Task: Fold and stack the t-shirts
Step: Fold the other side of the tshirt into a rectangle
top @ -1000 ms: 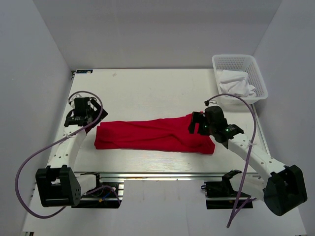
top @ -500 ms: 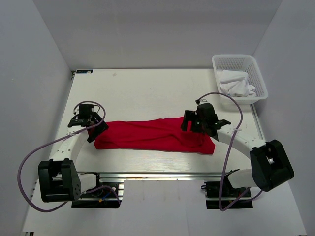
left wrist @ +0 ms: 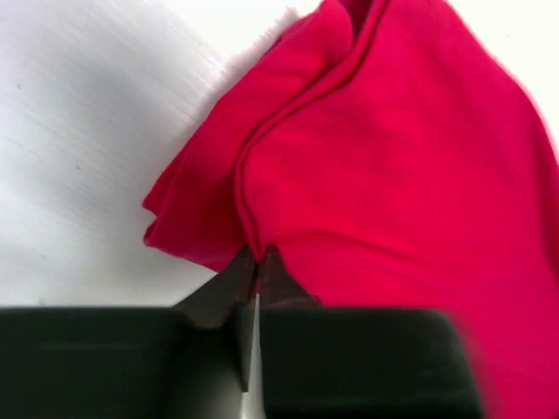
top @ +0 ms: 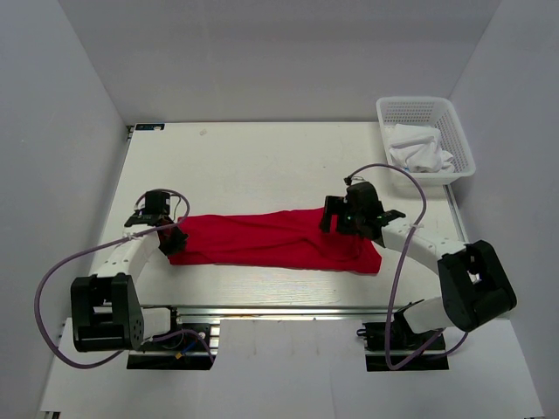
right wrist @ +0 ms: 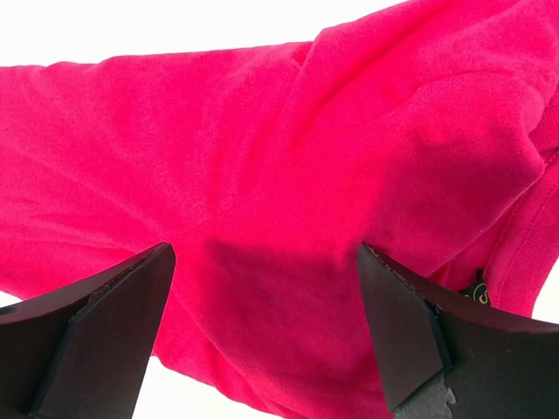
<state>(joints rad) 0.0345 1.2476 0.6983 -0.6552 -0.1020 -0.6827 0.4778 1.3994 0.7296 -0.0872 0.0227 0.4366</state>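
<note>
L gripper (top: 168, 238) sits at the 9 o'clock end of the red t-shirt (top: 275, 241), fingers pressed together w/ only a hairline gap between them. In the left wrist view the fingertips (left wrist: 234, 278) meet right on a folded edge of the fabric, so it reads as pinching that edge. Layers of cloth bunch up just beyond the tips, twd 12 o'clock, w/ bare table (top: 262, 157) at 10 o'clock of them.

R gripper (top: 335, 215) is spread wide, low over the shirt's 3 o'clock portion. In the right wrist view its two dark fingers (right wrist: 96, 323) stand well apart at 7 and 5 o'clock, red fabric filling the whole space between. Can't tell if the pads touch the cloth.

Shirt itself is a long, narrow folded band lying 9-to-3 across the near half of the table, closer to the 6 o'clock edge than to 12. Its 3 o'clock end is thicker and more rumpled; the 9 o'clock end is flatter.

White mesh basket (top: 458, 140) sits at the table's 2 o'clock corner, well apart from the shirt, w/ crumpled white cloth (top: 419, 150) inside. Purple cable (top: 61, 271) loops off each arm.
</note>
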